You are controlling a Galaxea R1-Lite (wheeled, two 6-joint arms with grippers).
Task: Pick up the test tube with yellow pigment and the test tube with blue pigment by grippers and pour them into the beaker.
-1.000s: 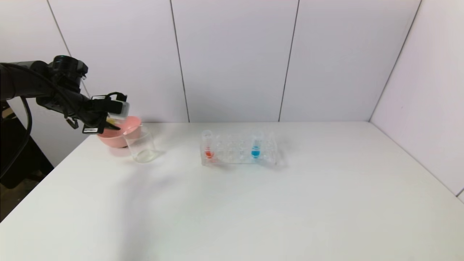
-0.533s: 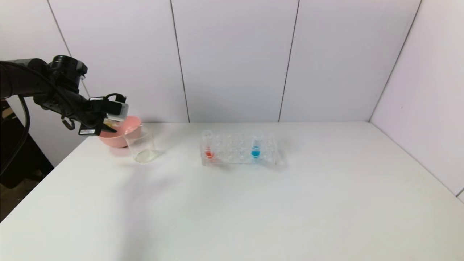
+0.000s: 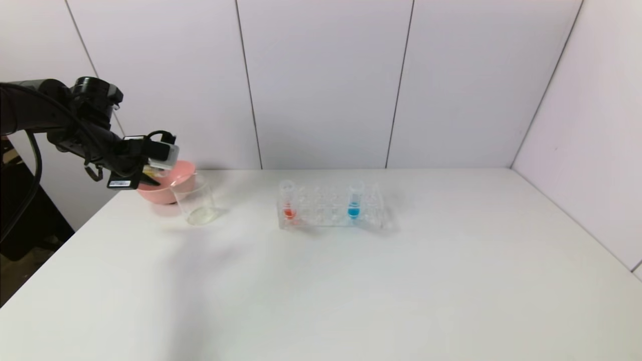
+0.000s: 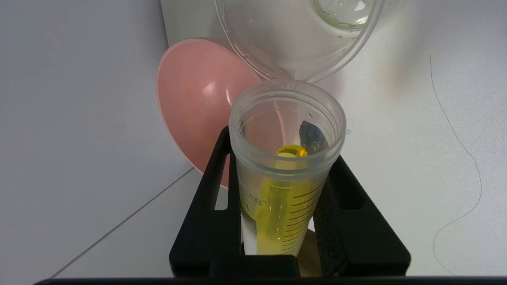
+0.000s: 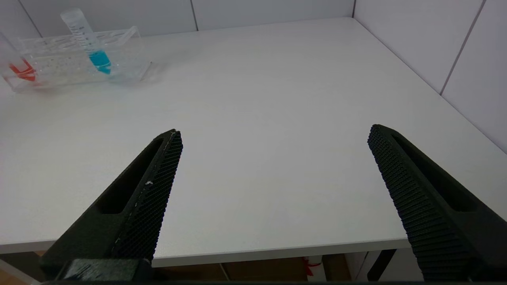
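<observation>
The left gripper (image 4: 283, 174) has its fingers (image 4: 210, 186) squeezed on the yellow tube (image 4: 285, 166), tipped near the beaker (image 3: 194, 203) and pink bowl (image 3: 168, 188). The blue tube (image 3: 354, 200) stands in the rack (image 3: 331, 208). The right gripper (image 5: 273, 138) waits, fingers wide apart, by the worktop (image 3: 351, 281) edge.

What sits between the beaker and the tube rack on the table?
Nothing: in the head view, the stretch of white table between the beaker and the tube rack is bare.
</observation>
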